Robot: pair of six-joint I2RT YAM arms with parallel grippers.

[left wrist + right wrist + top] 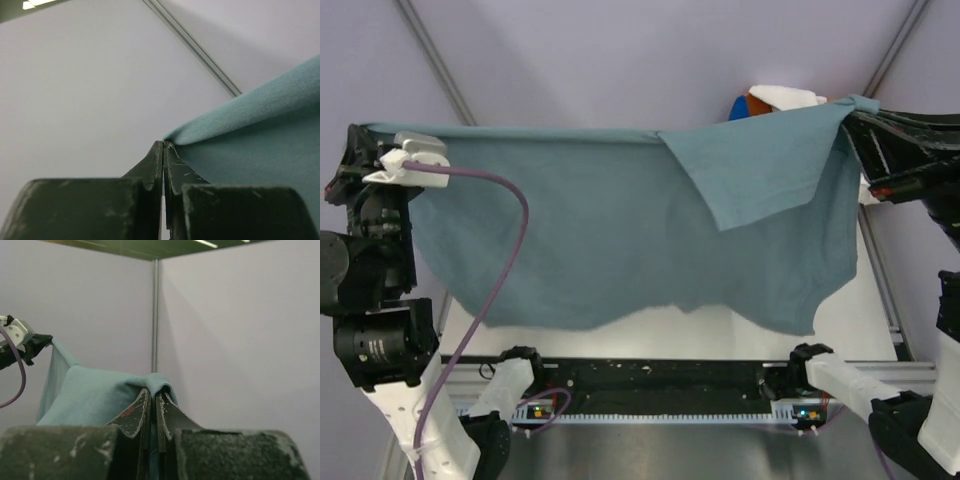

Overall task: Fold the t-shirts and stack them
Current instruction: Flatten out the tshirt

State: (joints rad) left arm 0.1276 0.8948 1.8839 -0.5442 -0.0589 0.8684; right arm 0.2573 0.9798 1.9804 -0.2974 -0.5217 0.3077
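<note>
Slate-blue t-shirt (620,230) hung spread above the desk, its top edge stretched taut between both arms. Left gripper (164,147) was clamped on one top corner over the left edge. Right gripper (152,395) was clamped on the other corner over the right edge, where a flap (760,170) lay doubled over the front. For a clean lay-down, both ends should be lowered level, hem first, and the flap smoothed out. White desk (865,300) showed below the hem. Remaining t-shirts (770,100) lay bunched at the far right corner, before plain lilac walls (620,50).
</note>
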